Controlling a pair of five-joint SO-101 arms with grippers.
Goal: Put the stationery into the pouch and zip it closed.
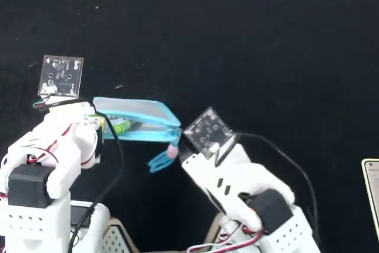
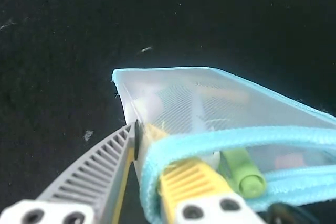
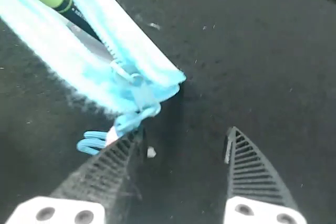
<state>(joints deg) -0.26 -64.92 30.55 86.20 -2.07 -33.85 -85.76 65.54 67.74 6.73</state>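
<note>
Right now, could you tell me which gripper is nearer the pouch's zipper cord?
Right: the open right gripper sits beside the cord; the left gripper clamps the pouch at its opposite end.

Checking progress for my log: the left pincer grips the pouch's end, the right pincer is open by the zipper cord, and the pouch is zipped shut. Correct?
Not zipped: the left wrist view shows the pouch gaping open, a green marker inside. The rest holds.

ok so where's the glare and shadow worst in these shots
Right wrist view: the light blue mesh zip pouch washes out near white along one zip band and casts a dark shadow on the black cloth past its zipper end. Left wrist view: even light, no glare. High view: flat light, no clear shadow.
</note>
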